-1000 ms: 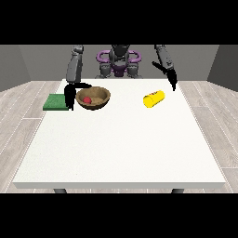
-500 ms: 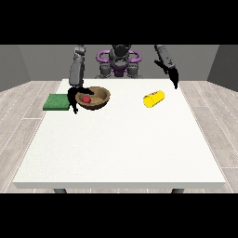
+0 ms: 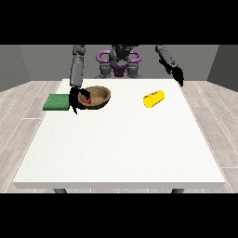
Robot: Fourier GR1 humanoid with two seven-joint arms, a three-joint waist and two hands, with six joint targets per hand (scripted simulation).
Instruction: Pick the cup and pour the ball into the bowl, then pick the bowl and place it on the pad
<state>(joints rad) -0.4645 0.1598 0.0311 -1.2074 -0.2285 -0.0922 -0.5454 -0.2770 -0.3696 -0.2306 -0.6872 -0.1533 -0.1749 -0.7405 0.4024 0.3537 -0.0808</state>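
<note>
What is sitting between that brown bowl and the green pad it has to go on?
Only the robot hand at the view's left, which is at the bowl's rim on the side facing the green pad. No other object lies between them; the yellow cup lies far off.

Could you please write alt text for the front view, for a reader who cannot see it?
The robot's hand at the view's left is at the left rim of a brown bowl holding a red ball, beside a green pad on a white table. A yellow cup lies on its side to the right; the hand at the view's right is raised behind it.
</note>
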